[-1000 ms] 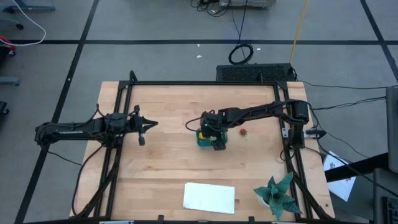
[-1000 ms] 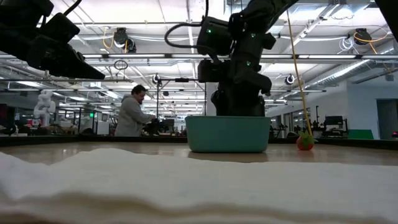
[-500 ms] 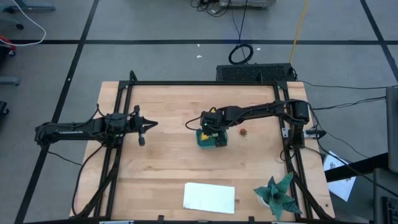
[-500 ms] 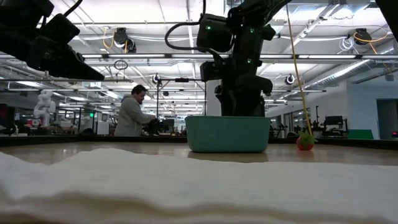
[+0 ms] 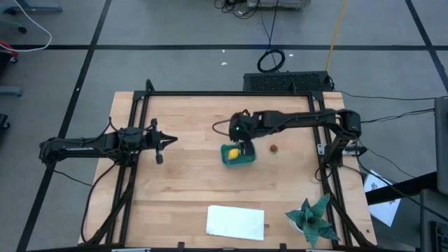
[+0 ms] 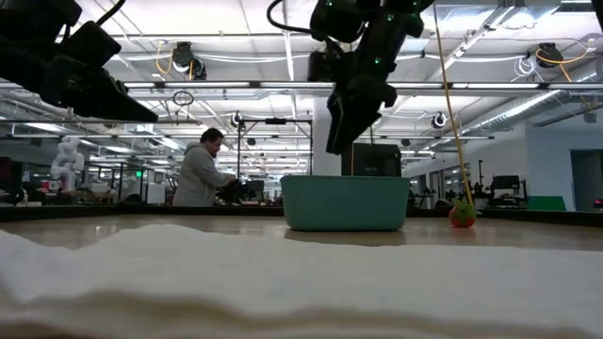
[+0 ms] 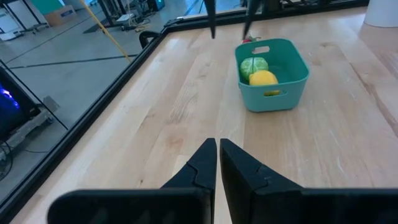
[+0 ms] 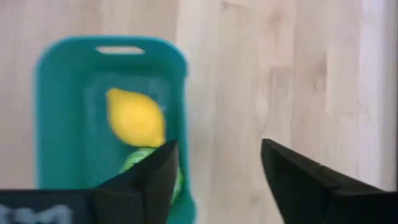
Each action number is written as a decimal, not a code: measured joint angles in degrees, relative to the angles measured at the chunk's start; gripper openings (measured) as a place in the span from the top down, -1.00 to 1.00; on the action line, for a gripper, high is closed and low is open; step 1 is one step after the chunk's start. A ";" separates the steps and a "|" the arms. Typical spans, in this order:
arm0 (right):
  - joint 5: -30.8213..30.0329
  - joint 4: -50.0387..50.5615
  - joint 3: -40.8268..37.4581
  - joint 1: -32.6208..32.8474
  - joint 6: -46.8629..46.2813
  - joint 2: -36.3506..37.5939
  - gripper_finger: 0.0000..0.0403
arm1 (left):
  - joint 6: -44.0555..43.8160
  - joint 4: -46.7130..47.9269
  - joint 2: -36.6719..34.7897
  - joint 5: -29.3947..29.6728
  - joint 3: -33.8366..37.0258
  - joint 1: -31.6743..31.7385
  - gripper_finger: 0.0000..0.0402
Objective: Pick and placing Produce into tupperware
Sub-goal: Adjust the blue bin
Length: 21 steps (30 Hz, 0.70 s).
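Observation:
The teal tub (image 5: 237,155) stands at the table's middle. The yellow lemon piece (image 8: 135,117) and the light green ball (image 7: 252,65) lie inside it. The small dark red piece (image 5: 274,148) lies on the table to the tub's right, also in the low view (image 6: 462,215). My right gripper (image 6: 350,118) is open and empty, raised above the tub's far side; in its wrist view (image 8: 217,165) its fingers frame the tub's edge and bare wood. My left gripper (image 7: 218,149) is shut and empty at the table's left (image 5: 164,144).
A flat white rectangle (image 5: 236,222) lies near the front edge. A spiky teal-green plant (image 5: 313,218) stands at the front right corner. Black rails (image 5: 133,175) run along the table's sides. A person (image 6: 201,169) stands in the room beyond.
My right gripper has risen out of the tub and drawn back a little toward the table's far edge, empty. The lemon and green ball now show uncovered inside the tub. The tub has stayed in place.

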State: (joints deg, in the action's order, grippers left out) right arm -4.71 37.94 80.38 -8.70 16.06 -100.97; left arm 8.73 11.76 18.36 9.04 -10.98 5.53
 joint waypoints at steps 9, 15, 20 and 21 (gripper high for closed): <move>0.44 -1.23 -2.60 -1.84 3.48 -0.11 0.79 | 0.02 0.01 -0.01 0.00 0.00 0.01 0.87; 0.55 -2.52 -5.00 -4.37 4.78 -0.11 0.95 | 0.02 0.03 -0.01 0.00 0.00 0.01 0.87; 5.04 -4.40 -7.77 -7.67 5.53 -0.11 0.99 | 0.02 0.03 -0.01 0.00 0.00 0.01 0.87; 6.33 -5.20 -8.39 -8.29 5.49 -0.13 0.99 | 0.02 0.02 0.00 0.02 0.00 0.01 0.87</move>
State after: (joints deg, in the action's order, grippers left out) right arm 1.62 32.74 71.99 -16.99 21.54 -101.10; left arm 8.75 11.78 18.36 9.06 -10.98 5.54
